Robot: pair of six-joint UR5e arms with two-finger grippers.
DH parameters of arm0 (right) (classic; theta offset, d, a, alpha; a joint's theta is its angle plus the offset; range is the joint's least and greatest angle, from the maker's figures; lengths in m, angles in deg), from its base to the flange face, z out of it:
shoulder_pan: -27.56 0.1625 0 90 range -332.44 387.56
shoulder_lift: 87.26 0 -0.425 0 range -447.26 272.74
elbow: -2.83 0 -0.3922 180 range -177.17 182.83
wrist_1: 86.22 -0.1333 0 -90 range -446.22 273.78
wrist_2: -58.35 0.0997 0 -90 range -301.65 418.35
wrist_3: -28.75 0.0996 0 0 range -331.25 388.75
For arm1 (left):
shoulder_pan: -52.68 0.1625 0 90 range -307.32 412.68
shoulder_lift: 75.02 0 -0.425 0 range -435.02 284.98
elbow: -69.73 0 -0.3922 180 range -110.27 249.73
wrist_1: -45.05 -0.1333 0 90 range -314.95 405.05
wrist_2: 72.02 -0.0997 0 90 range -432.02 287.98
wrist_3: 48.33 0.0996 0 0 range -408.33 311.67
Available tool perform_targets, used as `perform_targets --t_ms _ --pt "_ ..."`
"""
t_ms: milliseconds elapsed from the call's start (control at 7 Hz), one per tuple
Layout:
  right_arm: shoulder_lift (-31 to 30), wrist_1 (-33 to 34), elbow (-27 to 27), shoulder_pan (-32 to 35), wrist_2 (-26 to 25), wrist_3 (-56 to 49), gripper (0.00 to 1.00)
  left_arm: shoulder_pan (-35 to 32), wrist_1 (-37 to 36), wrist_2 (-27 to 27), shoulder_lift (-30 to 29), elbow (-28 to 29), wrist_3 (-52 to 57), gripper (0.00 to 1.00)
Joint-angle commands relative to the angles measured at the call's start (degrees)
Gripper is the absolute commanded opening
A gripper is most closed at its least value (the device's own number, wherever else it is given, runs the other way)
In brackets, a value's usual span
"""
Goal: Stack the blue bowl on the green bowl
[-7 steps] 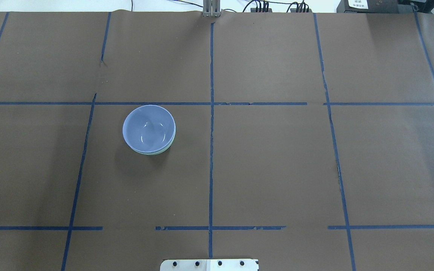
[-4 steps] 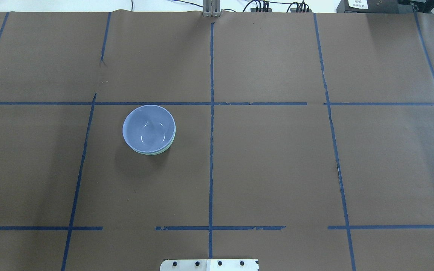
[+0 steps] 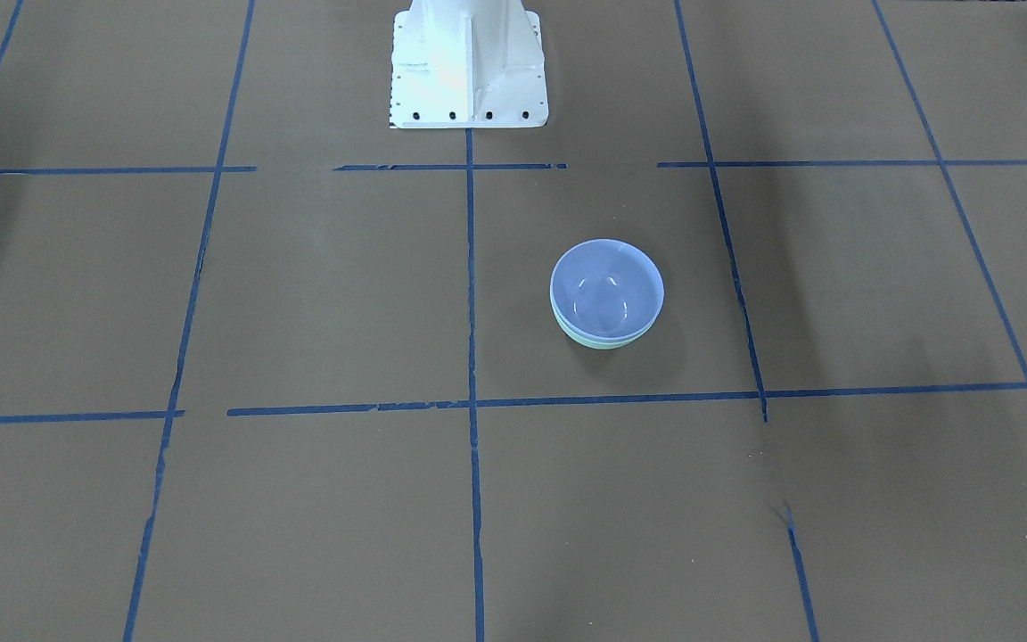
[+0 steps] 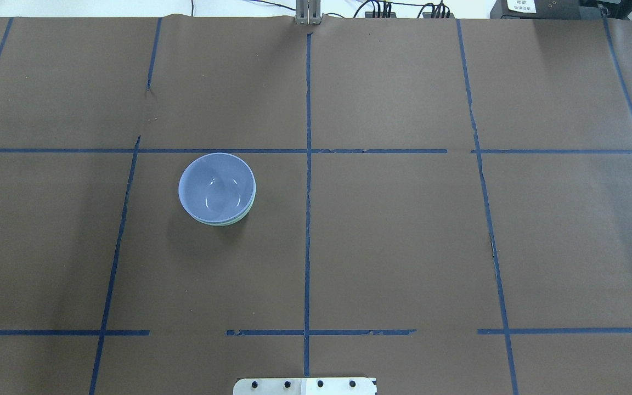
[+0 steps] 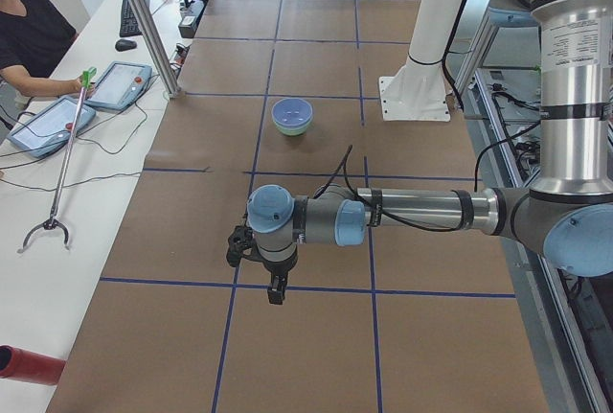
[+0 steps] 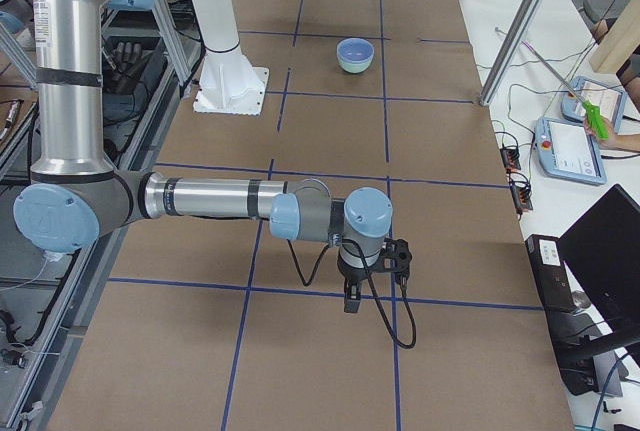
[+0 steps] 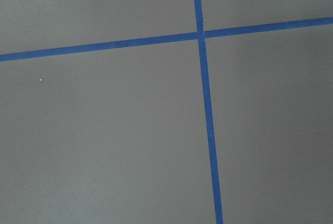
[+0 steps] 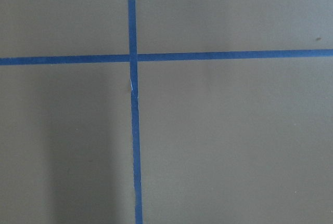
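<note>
The blue bowl (image 4: 216,186) sits nested inside the green bowl (image 4: 227,223), of which only a thin mint crescent shows under its rim. The stack stands upright on the brown table, left of the centre tape line; it also shows in the front view, blue bowl (image 3: 607,287) in green bowl (image 3: 603,341). No arm is near it. My left gripper (image 5: 276,290) shows only in the exterior left view, high over the table far from the bowls. My right gripper (image 6: 351,300) shows only in the exterior right view, likewise far away. I cannot tell whether either is open or shut.
The white robot pedestal (image 3: 467,62) stands at the table's robot side. Blue tape lines grid the brown paper. Beside the table are operators' touch panels (image 5: 120,84), a reach-grabber tool (image 5: 62,159) and a metal post (image 5: 144,20). The wrist views show only paper and tape.
</note>
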State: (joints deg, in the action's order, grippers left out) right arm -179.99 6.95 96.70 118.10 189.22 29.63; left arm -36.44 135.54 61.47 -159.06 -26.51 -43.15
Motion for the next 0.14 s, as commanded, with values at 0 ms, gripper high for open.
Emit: perform_targets --t_ms 0 --pt "0.0 0.0 0.0 -0.01 0.0 0.0 1.0 -0.09 0.03 0.02 -0.07 -0.09 0.0 1.0"
